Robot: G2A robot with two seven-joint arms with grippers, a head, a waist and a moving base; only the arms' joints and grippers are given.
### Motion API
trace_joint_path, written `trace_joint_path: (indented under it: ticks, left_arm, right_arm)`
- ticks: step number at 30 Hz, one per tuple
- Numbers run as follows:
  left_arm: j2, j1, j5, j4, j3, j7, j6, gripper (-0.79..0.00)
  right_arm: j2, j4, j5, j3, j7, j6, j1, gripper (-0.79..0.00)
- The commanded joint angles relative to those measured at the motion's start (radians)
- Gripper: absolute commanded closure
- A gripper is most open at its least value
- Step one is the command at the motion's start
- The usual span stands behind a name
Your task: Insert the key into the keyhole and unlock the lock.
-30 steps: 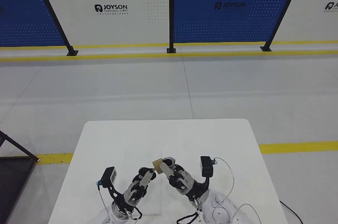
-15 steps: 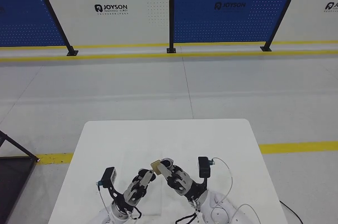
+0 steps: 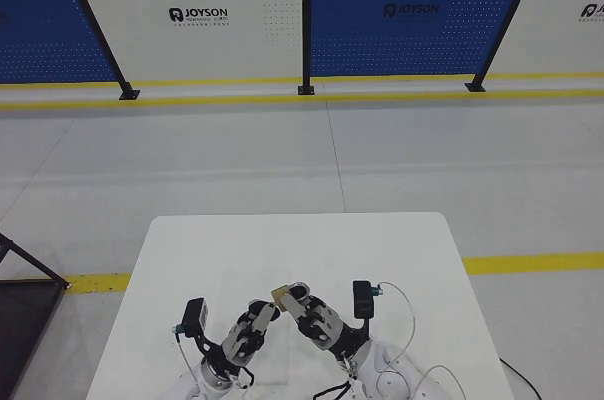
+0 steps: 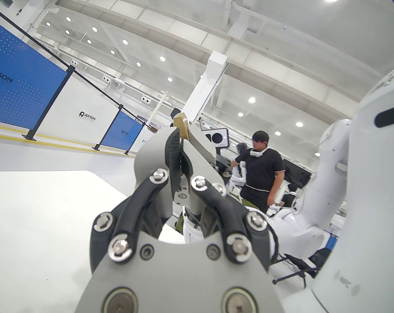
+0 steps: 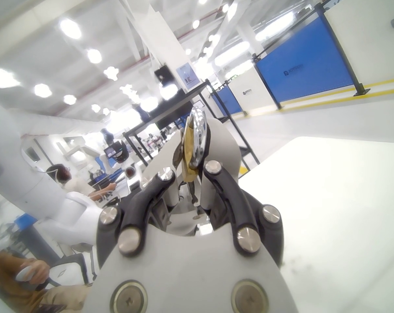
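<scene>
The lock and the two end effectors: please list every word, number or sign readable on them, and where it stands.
Lock, edge-on in the right end effector: no text can be read.
Left end effector: no print, only plain screw heads.
Brass piece at its tip: nothing legible.

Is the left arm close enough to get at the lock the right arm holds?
Probably yes: the left arm's jaws are right beside the lock, held over the table in the right arm's jaws, with nothing between them.
</scene>
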Motion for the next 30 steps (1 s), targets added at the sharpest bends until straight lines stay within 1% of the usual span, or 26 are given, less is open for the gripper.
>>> trace_joint_path:
  ticks: [1,9,16,23,30]
  left_arm:
    - [-0.003,0.002,0.030,0.000,-0.002,0.021,0.020,0.000]
    - [-0.012,0.000,0.118,0.009,0.002,0.100,0.100,0.000]
    - [-0.014,-0.010,0.191,0.018,0.009,0.166,0.166,0.000]
    - [-0.013,-0.025,0.308,0.042,0.024,0.269,0.269,0.000]
    - [-0.013,-0.054,0.438,0.104,0.043,0.395,0.395,0.000]
  right_arm:
    - [0.000,-0.001,0.003,0.001,-0.001,0.004,-0.001,0.000]
    - [0.002,-0.008,0.005,0.003,0.001,0.015,-0.006,0.000]
    - [0.004,-0.014,0.001,0.005,0.007,0.027,-0.010,0.000]
    - [0.006,-0.018,0.002,0.006,0.009,0.037,-0.013,0.000]
    - [0.008,-0.022,0.002,0.008,0.014,0.047,-0.017,0.000]
